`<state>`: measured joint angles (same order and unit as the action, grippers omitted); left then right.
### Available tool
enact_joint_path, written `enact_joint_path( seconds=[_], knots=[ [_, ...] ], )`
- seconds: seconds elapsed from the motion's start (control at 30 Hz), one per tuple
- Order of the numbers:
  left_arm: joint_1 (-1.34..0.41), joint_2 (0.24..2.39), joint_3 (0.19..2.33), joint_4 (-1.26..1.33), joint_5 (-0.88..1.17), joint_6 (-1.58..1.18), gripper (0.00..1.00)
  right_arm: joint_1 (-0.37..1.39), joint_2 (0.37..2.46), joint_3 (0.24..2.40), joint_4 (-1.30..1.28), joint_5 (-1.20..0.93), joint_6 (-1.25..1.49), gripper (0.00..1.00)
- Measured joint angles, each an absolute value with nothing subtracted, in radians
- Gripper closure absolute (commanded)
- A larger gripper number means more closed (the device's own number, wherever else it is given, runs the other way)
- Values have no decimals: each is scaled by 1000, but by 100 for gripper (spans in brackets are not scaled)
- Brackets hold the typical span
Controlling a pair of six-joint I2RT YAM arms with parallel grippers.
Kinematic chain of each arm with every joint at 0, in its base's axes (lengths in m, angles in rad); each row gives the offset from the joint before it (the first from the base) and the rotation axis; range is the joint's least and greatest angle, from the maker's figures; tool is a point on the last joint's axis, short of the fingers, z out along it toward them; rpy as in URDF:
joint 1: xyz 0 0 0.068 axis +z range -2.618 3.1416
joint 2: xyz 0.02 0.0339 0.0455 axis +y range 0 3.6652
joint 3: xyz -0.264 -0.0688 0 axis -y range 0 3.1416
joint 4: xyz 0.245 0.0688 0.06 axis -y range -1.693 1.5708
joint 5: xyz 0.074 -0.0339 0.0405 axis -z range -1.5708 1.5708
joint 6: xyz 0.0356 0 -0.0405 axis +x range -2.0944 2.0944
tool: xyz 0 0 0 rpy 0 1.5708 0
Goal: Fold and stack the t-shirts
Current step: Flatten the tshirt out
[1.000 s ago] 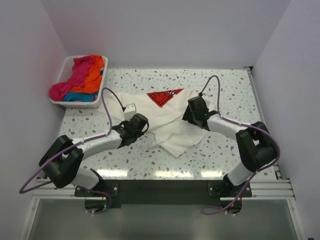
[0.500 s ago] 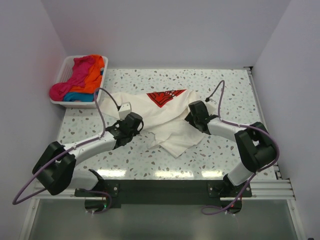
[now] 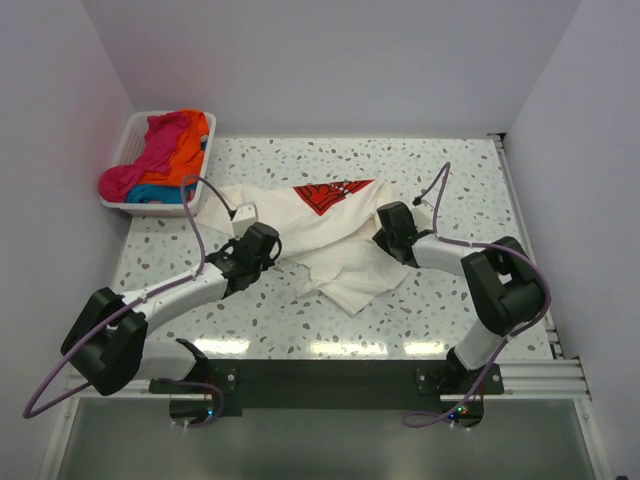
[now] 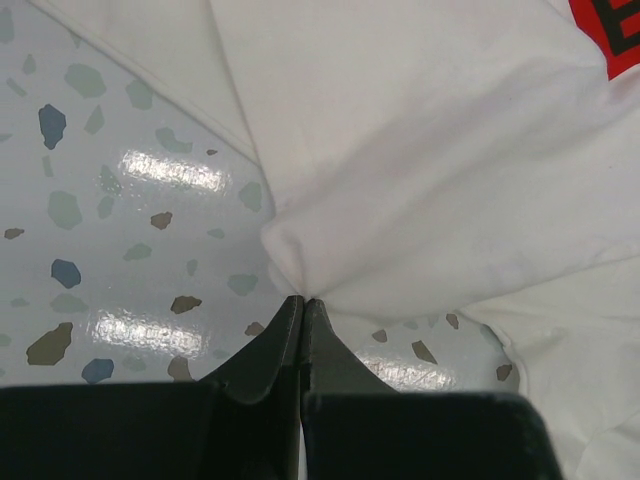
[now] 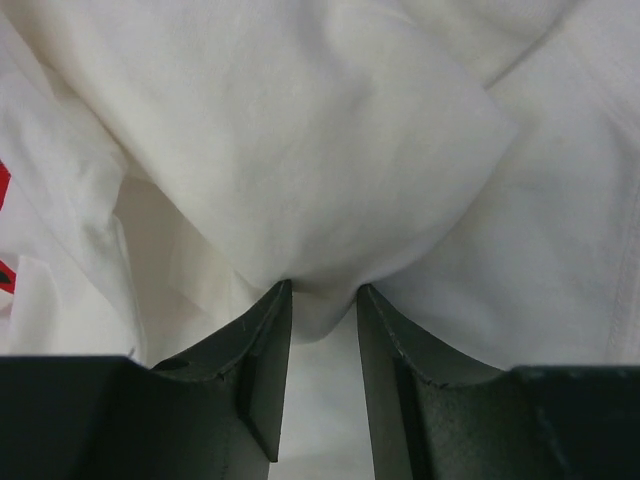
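**Left tool clamped on the cream shirt, right tool still closing, spreading under way**

Leftward goes the left arm over the last second, drawing one side of the cloth out with it. The right arm has drifted only a little nearer its own base.

The cream t-shirt (image 3: 318, 232) lies rumpled in the middle of the table (image 3: 455, 175). Its red logo (image 3: 328, 194) is at the far side, and a loose flap trails toward the near edge. It's not flat yet, with creases running across the body.

The left tool (image 4: 302, 300) is pressed together on a pinch of the shirt's edge, the fabric puckering right at its tips, low over the speckled surface. The right tool (image 5: 322, 290) is still closing on a thicker bunch on the opposite side, and cloth fills the gap between its fingers (image 5: 262, 330).

Out at the far left corner, the white basket (image 3: 128, 132) holds the waiting t-shirts (image 3: 165, 155) in pink, orange and blue, untouched.

My read is that we're still early. This is the spreading step for the first shirt, and no fold has been made.

The next move looks like a pull apart and a little upward, both arms together, to take the slack out. Then they'd lay the shirt down smooth with the logo square. Pull unevenly and the trailing flap may tuck under, or one thin pinch may slip free.
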<state>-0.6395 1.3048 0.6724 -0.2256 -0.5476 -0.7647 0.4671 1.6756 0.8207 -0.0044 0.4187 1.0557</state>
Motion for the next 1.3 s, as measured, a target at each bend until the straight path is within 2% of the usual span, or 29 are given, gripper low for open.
enact_joint_path(
  seconds=[0.07, 0.1, 0.17, 0.2, 0.23, 0.4, 0.6, 0.77, 0.93, 1.13, 1.3],
  knots=[
    [-635, 1301, 672, -226, -546, -764, 100, 467, 1677, 821, 1, 417, 1058, 71],
    [-634, 1299, 672, -226, -546, -764, 100, 467, 1678, 821, 2, 416, 1060, 79],
    [-631, 1295, 672, -227, -544, -763, 100, 465, 1681, 821, 1, 416, 1057, 88],
    [-628, 1290, 672, -228, -543, -763, 100, 464, 1682, 821, 1, 417, 1056, 98],
    [-625, 1284, 673, -232, -543, -762, 100, 463, 1682, 822, 0, 417, 1052, 100],
    [-596, 1233, 709, -281, -539, -746, 100, 443, 1640, 843, -62, 429, 1019, 100],
    [-530, 1129, 862, -383, -540, -693, 100, 373, 1358, 930, -236, 466, 899, 100],
    [-502, 1048, 1052, -462, -565, -640, 100, 311, 1082, 1099, -378, 506, 778, 100],
    [-500, 963, 1250, -552, -580, -588, 100, 302, 925, 1343, -532, 535, 670, 100],
    [-500, 905, 1456, -619, -590, -537, 100, 302, 891, 1634, -640, 538, 558, 100],
    [-500, 946, 1585, -611, -595, -502, 100, 302, 993, 1888, -673, 522, 467, 100]
  ],
)
